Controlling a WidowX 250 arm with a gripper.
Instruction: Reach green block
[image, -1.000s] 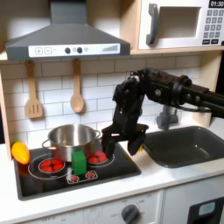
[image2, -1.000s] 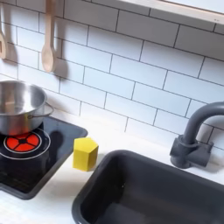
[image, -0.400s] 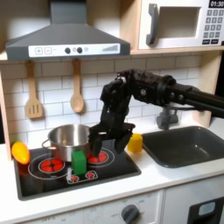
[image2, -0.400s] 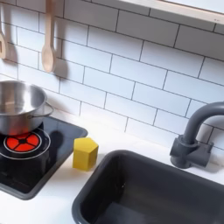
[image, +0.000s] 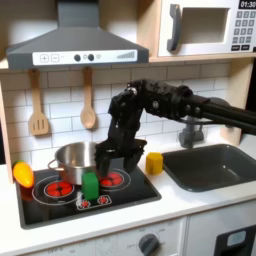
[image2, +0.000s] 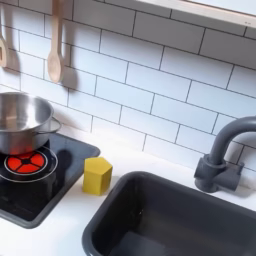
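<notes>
Green and matte, the green block is standing upright near the front of the black stovetop, long axis vertical, between the two red burners; in the first exterior view we are seeing our gripper hanging just above it and a little toward the first exterior view's right, so we are judging the coming move as a short drop down and leftward; the fingers are pointing down, and they are parted. Just behind the block the steel pot is crowding the approach; the yellow block is sitting well clear beside the sink; a yellow-orange toy is lying at the stove's far left.
</notes>
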